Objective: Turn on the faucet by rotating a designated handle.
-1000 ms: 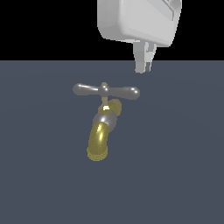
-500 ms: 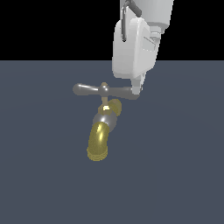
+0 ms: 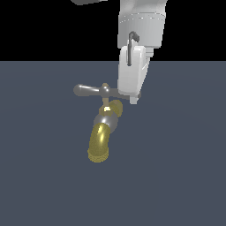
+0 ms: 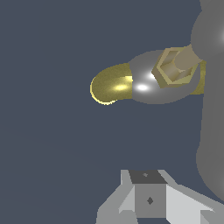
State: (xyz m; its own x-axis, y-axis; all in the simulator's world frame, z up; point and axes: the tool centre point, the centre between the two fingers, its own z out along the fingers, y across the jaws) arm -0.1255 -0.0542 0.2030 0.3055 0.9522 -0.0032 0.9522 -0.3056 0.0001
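The white robot gripper (image 3: pixel 133 98) has dropped lower, now covering the slim grey crossbar handle's (image 3: pixel 90 90) right end above the brass-yellow curved faucet (image 3: pixel 102 137); its grip cannot be judged.

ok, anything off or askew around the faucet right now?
Nothing stands out. The faucet looks intact, its handle lies level, and the gripper covers the handle's end on the exterior view's right.
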